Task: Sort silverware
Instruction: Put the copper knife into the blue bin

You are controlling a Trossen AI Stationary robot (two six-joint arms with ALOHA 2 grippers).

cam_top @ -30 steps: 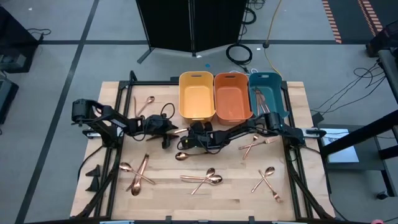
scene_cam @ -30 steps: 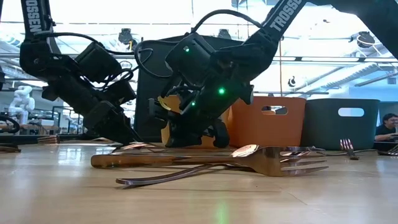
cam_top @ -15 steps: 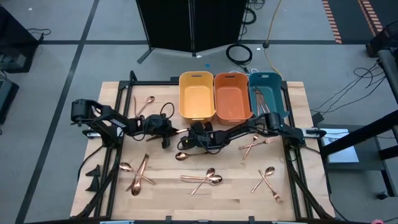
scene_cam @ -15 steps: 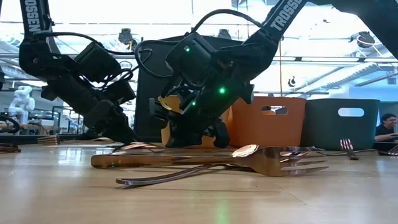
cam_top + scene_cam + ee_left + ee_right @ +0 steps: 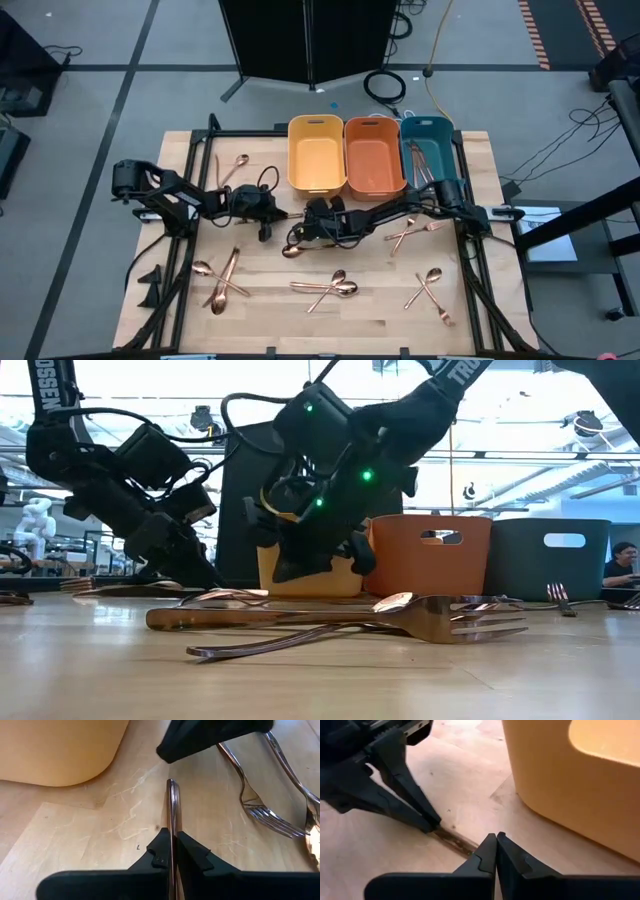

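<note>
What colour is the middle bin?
Orange. The middle plastic bin sits between a yellow one and a teal one, clearest in the high view.

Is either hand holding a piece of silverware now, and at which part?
The left hand pinches one slender copper piece along its handle; its type cannot be told. The right hand is shut on nothing.

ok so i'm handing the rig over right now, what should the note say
Left gripper: shut on a thin utensil lying on the table by the yellow bin; which kind of utensil, I cannot tell.
Right gripper: shut, empty, low over the table, facing the left one.
Done: a few pieces are in the teal bin.
Left: bin the gripped utensil, then sort the loose silverware scattered in clusters across the table.
</note>
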